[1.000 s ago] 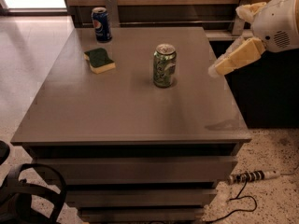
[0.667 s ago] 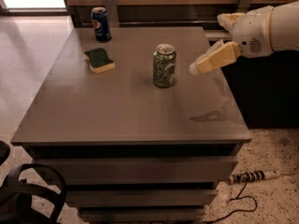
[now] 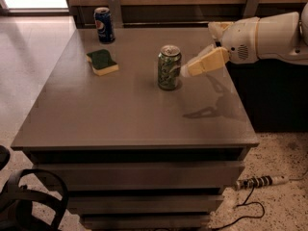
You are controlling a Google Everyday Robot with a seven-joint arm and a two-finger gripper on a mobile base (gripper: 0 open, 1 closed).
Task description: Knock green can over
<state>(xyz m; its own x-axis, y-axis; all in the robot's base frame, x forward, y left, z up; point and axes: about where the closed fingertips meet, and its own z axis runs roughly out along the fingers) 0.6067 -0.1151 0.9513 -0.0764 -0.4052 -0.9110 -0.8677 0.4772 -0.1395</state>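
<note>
The green can [image 3: 169, 67] stands upright near the middle of the grey table [image 3: 130, 109]; it is green with pale markings and a silver top. My gripper [image 3: 188, 70] reaches in from the right, well above the table. Its tan fingertips are right beside the can's right side, at about the height of its top. I cannot tell whether they touch the can. The white arm [image 3: 269, 35] stretches off to the right edge.
A blue Pepsi can [image 3: 104, 25] stands at the table's far left corner. A green-and-yellow sponge [image 3: 102, 62] lies left of the green can. A dark wall panel runs behind the table. A power strip and cable [image 3: 260, 183] lie on the floor at right.
My gripper has moved left across the table's right side, from well clear of the green can to right beside it. The can still stands upright in the same spot.
</note>
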